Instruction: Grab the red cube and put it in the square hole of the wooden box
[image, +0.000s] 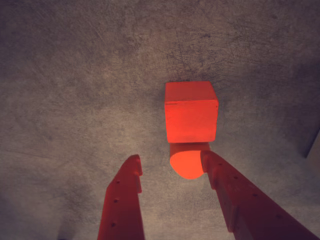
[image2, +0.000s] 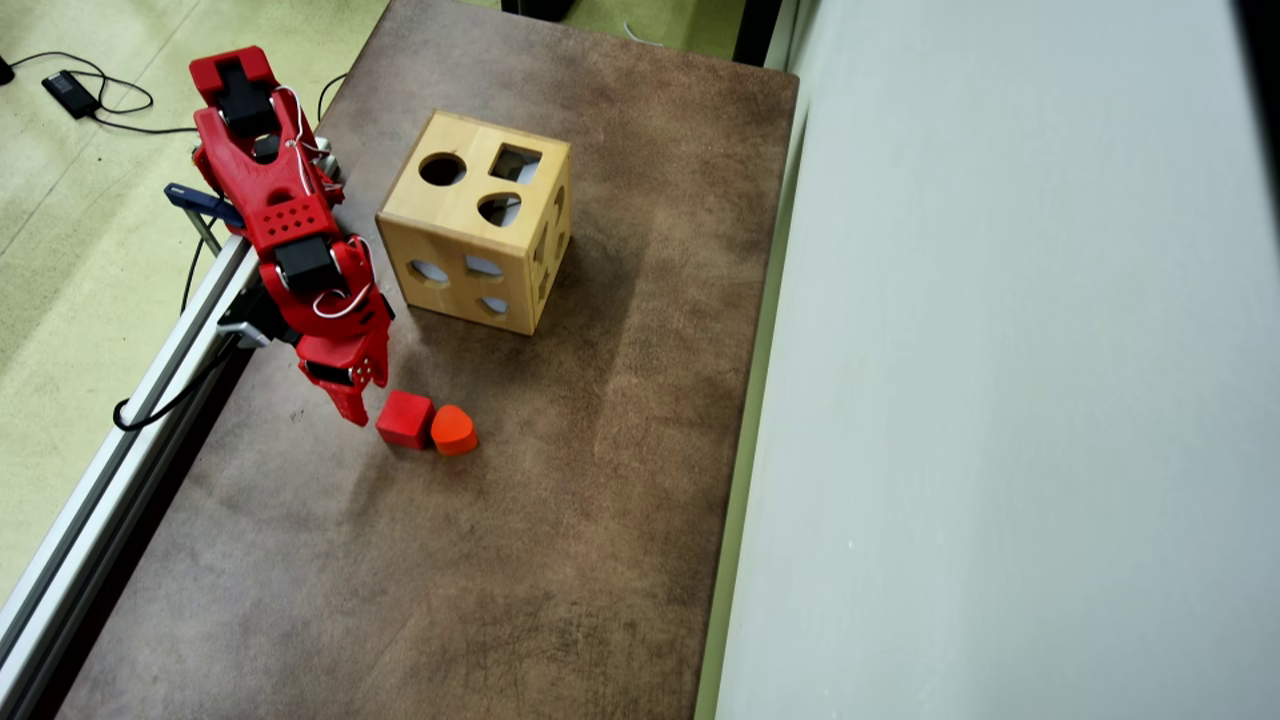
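- Red arm (image2: 285, 215) reaches from the counter's (image2: 560, 500) left edge in the overhead view, bent down toward the surface.
- Its pincer (image: 170, 167) is spread, empty, tips just short of the blocks.
- The red cube (image2: 405, 418) lies on the counter, touching an orange rounded block (image2: 454, 429), near the wooden box (image2: 478, 222).
- The square hole (image2: 515, 163) is on the box's top face.
- No writing is readable.

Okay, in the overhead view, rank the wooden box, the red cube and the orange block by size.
1. Pale wooden box, by far the largest.
2. Deep-red cube.
3. Orange-red rounded block, only slightly smaller than the cube.
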